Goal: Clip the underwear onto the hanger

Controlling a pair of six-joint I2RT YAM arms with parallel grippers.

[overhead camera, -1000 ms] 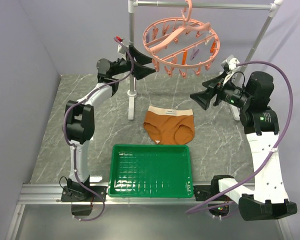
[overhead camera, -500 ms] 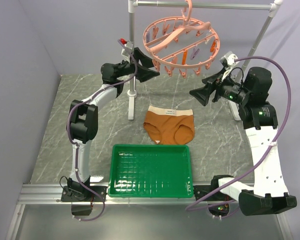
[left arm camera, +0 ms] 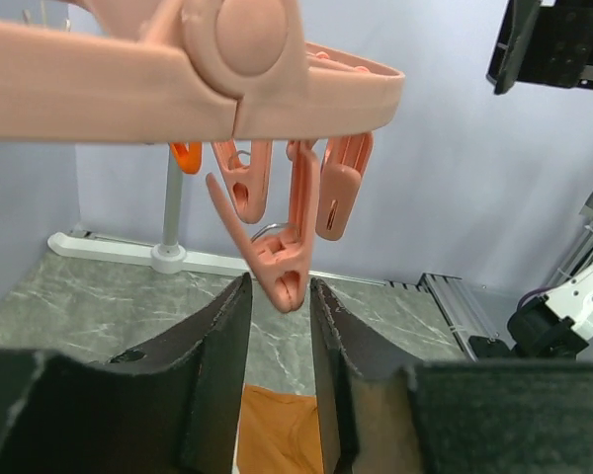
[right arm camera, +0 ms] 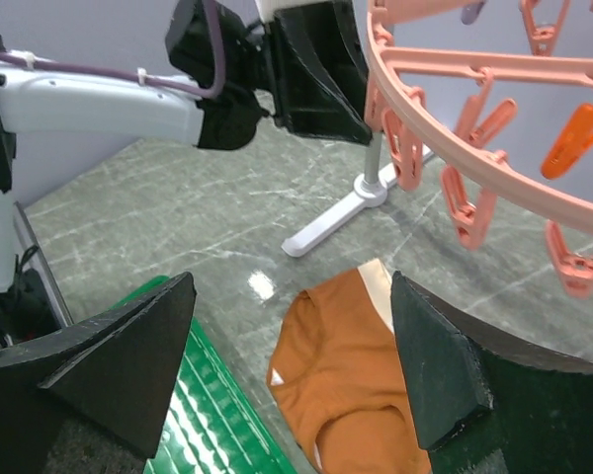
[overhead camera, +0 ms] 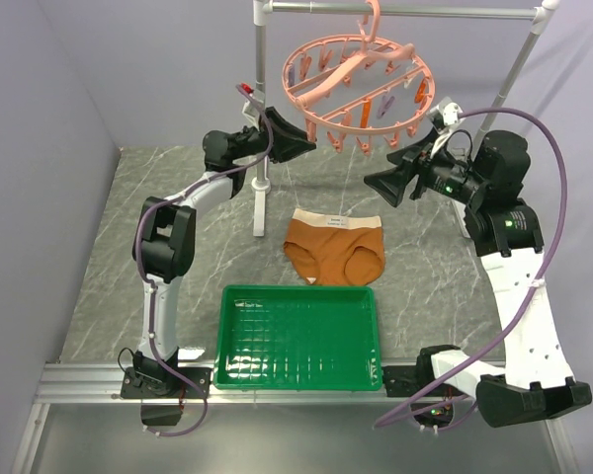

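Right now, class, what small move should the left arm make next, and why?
Probably close the left gripper onto the pink clothespin: its fingers flank that peg under the hanger, seemingly not yet pinching it, while the underwear lies loose on the table.

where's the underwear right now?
Top view: the underwear lies flat mid-table, just beyond the green tray and below the hanger.

On the tabletop (overhead camera: 425, 286), spread flat, cream waistband at the far edge: small rust-orange underwear (overhead camera: 334, 249). Above and behind, well apart from it, hooked over a rail (overhead camera: 445, 13) and slightly tilted: round salmon-pink hanger (left arm camera: 242, 39), with pink, orange and purple pegs (left arm camera: 282, 267) dangling underneath.
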